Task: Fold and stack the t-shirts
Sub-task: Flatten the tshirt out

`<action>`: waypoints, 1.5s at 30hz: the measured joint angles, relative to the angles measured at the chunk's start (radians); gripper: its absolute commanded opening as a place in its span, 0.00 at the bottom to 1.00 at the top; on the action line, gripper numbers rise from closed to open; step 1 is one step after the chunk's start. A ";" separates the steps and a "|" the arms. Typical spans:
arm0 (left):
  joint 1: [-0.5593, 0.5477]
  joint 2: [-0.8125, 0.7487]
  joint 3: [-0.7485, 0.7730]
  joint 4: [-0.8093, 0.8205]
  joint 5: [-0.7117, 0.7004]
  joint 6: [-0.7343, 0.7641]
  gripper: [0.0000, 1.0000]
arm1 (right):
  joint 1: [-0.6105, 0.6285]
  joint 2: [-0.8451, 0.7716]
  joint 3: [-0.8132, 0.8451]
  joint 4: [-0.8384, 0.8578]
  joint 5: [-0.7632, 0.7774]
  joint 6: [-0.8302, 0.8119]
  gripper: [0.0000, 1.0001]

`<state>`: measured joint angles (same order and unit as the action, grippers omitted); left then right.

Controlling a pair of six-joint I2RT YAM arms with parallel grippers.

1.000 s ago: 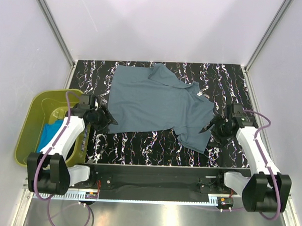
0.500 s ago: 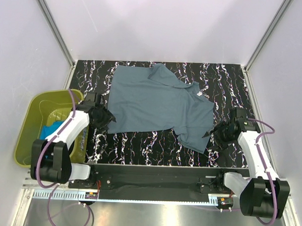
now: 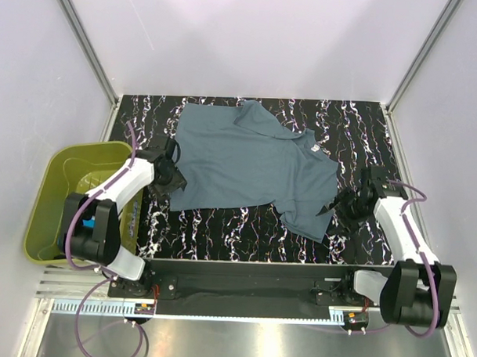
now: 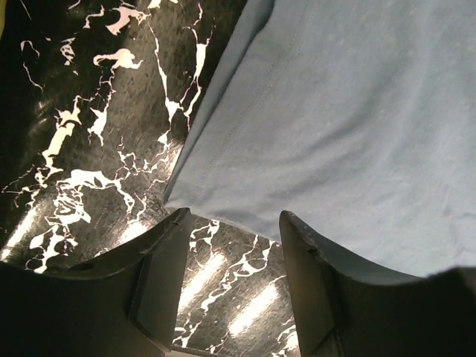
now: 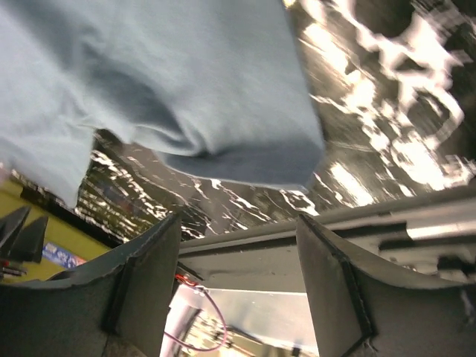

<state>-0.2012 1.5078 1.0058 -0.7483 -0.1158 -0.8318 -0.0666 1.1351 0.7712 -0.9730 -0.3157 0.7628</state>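
Both pairs of fingers stand wide apart with nothing between them. The left fingers [image 4: 158, 271] hover low over the desk [image 3: 221, 225], and the near left corner of the grey shirt [image 3: 247, 167] lies just ahead of them, its stitched hem flat on the marble. The right fingers [image 5: 145, 275] face the shirt's near right corner, which is rumpled and doubled under just in front of their tips. From above, the shirt lies spread open across the middle of the desk between the two pairs of fingers, with its collar on the right side. No fold shows and no stack has been started, so by the look of it the whole task is still to do. Bare desk lies beyond the collar, along the near edge behind both pairs of fingers, and outward of the right fingers. The tub [image 3: 46, 180] crowds the space outward of the left fingers.
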 measured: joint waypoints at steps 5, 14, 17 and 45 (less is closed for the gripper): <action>-0.044 -0.063 0.000 0.031 0.031 0.061 0.56 | 0.000 0.101 0.057 0.132 -0.074 -0.068 0.65; -0.094 -0.110 0.089 0.077 0.180 0.217 0.60 | 0.149 0.536 0.464 0.347 -0.142 -0.094 0.57; -0.094 -0.110 0.123 0.096 0.228 0.260 0.60 | 0.223 0.708 0.637 0.386 -0.143 -0.096 0.57; -0.094 0.069 0.165 0.093 0.385 0.326 0.60 | 0.161 1.123 0.958 0.364 0.080 -0.062 0.25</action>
<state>-0.2955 1.5772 1.1706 -0.6556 0.2691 -0.5060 0.0944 2.2585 1.7287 -0.6086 -0.2352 0.7006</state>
